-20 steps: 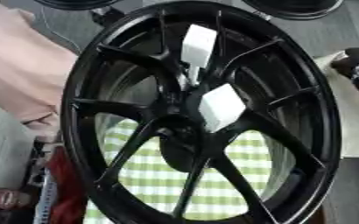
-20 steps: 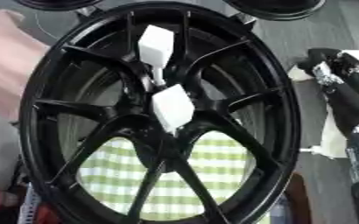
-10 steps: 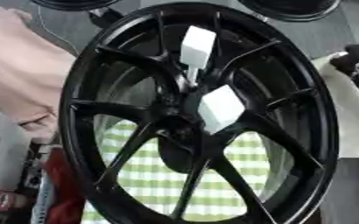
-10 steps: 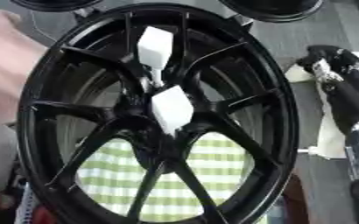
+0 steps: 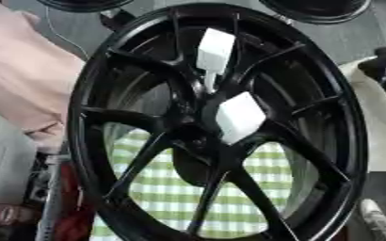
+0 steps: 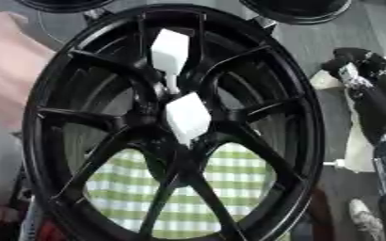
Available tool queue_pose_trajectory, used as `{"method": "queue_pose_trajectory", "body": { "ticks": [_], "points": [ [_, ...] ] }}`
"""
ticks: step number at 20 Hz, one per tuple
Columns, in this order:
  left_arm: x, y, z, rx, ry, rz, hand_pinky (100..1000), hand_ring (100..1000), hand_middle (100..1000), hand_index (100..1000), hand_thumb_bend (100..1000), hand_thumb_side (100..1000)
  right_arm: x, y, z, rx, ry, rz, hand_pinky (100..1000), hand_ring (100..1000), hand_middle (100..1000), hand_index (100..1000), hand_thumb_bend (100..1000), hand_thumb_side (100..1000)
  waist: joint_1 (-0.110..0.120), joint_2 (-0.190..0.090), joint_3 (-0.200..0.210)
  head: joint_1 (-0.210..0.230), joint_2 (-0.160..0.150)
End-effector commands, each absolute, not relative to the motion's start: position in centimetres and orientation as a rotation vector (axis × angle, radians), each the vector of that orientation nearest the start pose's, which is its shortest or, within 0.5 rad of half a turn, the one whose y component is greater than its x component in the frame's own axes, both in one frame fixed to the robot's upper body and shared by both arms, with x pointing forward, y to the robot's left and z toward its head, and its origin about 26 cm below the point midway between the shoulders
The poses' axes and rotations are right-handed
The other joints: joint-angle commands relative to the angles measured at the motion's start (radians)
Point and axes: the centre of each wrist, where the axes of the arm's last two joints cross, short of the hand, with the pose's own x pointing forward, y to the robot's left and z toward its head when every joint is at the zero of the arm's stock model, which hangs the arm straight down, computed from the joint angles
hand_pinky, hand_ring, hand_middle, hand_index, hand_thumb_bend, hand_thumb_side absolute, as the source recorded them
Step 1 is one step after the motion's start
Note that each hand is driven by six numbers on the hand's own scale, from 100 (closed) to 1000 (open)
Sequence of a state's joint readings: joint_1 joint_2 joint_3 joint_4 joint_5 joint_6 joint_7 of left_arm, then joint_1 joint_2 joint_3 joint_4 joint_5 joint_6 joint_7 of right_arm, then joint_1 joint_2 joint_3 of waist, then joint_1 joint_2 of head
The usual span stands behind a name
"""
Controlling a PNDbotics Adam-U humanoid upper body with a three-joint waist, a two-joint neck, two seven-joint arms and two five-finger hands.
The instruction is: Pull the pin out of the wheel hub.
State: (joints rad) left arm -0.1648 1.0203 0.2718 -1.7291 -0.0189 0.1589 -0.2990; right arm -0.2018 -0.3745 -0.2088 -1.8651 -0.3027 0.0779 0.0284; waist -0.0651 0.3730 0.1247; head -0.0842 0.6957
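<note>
A black spoked wheel [image 5: 130, 117] stands tilted and fills both views. At its hub [image 5: 198, 136] sits a white block-shaped pin head [image 5: 239, 116]. A second white block [image 5: 215, 49] stands above it on a thin white stem that runs down toward the hub. My right hand [image 6: 354, 70] is black with silver parts and lies at the right edge, apart from the rim and away from the pins. A person's arm [image 5: 23, 84] rests against the wheel's left rim. My left hand shows in no view.
A green-and-white checked cloth [image 5: 172, 188] lies behind the lower spokes. Two more black wheels [image 5: 320, 9] [image 5: 81, 4] sit at the top edge. White cloth [image 6: 357, 141] lies under my right arm. Something red [image 5: 73, 221] is at the bottom left.
</note>
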Motion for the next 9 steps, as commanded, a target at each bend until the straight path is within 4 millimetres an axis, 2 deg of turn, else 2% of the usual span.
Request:
{"method": "queue_pose_trajectory", "body": {
  "ticks": [1, 5, 7, 9],
  "points": [
    [27.7, 44.1, 29.8, 0.845, -1.698, -0.788, 867, 730, 746, 883, 100, 610, 29.7, -34.4, 17.8, -0.101, -2.064, 0.075, 907, 739, 579, 687, 183, 365, 0.006, -0.029, 0.003, -0.002, -0.010],
    [27.1, 40.8, 30.4, 0.734, -2.001, -0.664, 852, 683, 703, 863, 100, 635, 29.7, -34.2, 18.2, -0.094, -2.076, 0.083, 906, 738, 579, 687, 182, 361, 0.003, -0.032, 0.001, 0.003, -0.014],
    [26.6, 38.9, 30.3, 0.649, -2.144, -0.570, 851, 676, 695, 860, 100, 644, 29.8, -34.2, 18.5, -0.091, -2.084, 0.090, 905, 738, 579, 686, 181, 359, 0.001, -0.033, -0.001, 0.004, -0.017],
    [26.8, 37.8, 29.8, 0.544, -2.274, -0.456, 852, 680, 698, 860, 100, 672, 29.8, -34.1, 18.7, -0.087, -2.091, 0.097, 905, 738, 579, 686, 181, 357, -0.002, -0.033, -0.002, 0.003, -0.022]
  ]
}}
